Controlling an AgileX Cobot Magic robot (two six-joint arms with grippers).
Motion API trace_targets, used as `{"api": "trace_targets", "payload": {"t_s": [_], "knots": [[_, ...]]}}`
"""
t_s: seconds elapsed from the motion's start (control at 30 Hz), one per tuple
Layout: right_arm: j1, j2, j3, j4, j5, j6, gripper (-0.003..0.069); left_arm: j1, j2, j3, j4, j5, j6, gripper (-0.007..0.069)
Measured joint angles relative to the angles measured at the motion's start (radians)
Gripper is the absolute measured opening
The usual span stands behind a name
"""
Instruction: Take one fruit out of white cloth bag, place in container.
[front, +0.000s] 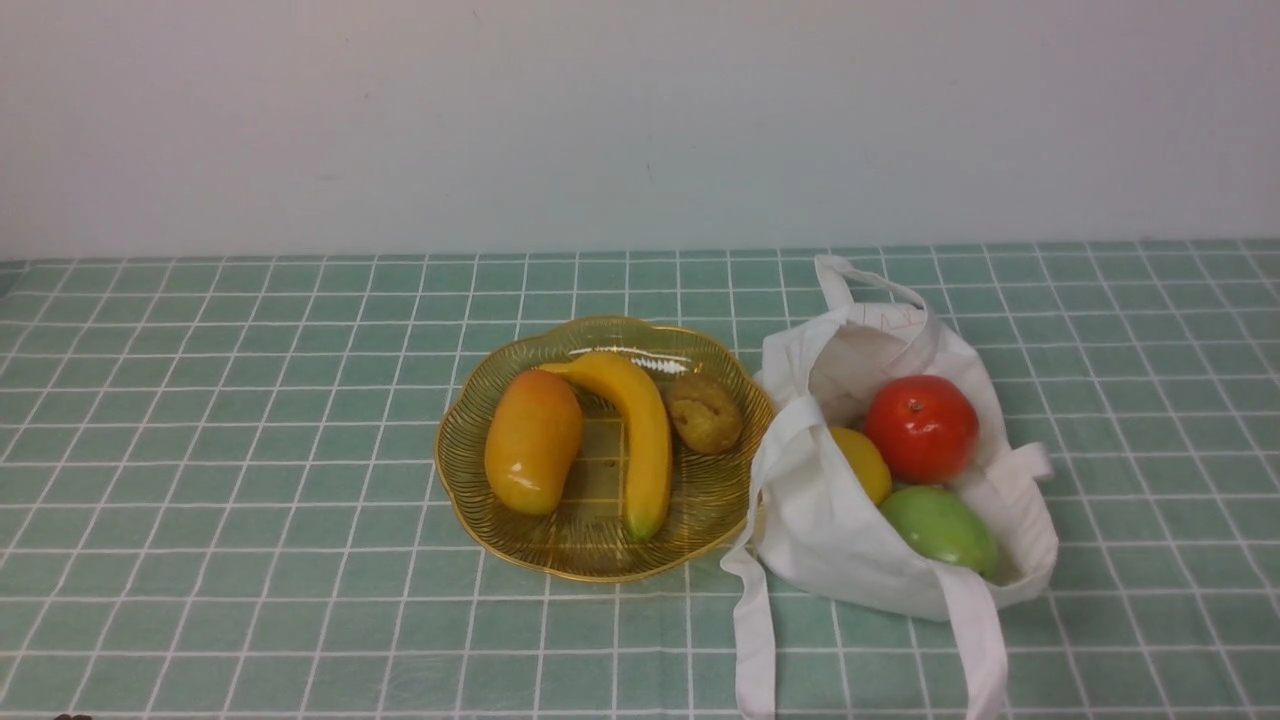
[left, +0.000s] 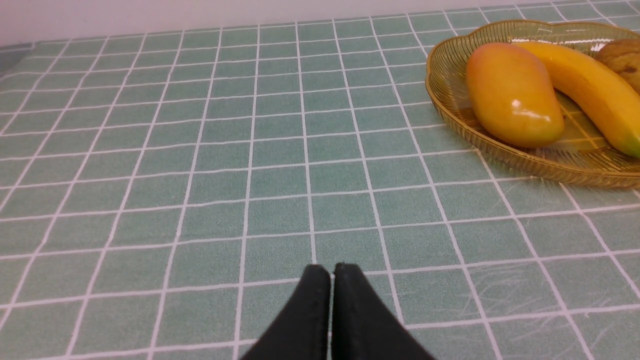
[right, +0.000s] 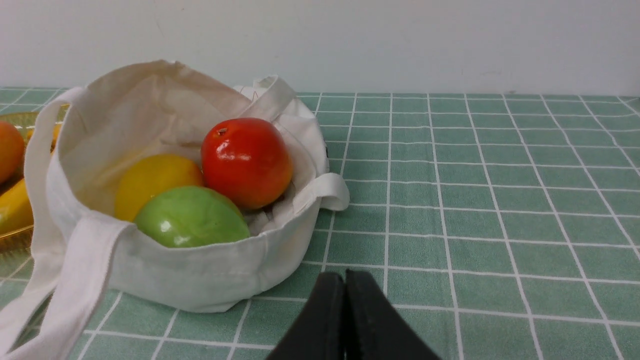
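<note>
**Mango-like fruit lying in the dish; both grippers pressed closed, holding nothing**

Left side: the left gripper (left: 332, 272) is hovering over bare green checked tablecloth (front: 200, 450), its black fingers meeting at the tips with nothing between them. It is sitting well apart from the container (front: 470, 500).

Centre: the fruit (front: 533, 440), orange fading to yellow, is lying inside the container on its left side. A banana (front: 640, 430) is lying just beside it, and a brown fruit (front: 704, 412) is resting toward the dish's right rim.

Right side: the white cloth bag (front: 830, 540) is sitting just beside the container, mouth gaping, straps trailing toward the near edge. Inside it a red fruit (front: 921, 428), a yellow fruit (front: 862, 462) and a green fruit (front: 940, 527) are showing. The right gripper (right: 345, 280) is hovering near the bag's front wall, fingers likewise pressed together and empty.
</note>
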Motion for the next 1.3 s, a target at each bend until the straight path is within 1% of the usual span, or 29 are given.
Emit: {"api": "trace_targets", "payload": {"t_s": [1.3], "knots": [[0.000,0.000,0.000,0.001,0.001,0.015,-0.0015,0.000,0.000,0.000,0.000,0.000,0.000,-0.0008]]}}
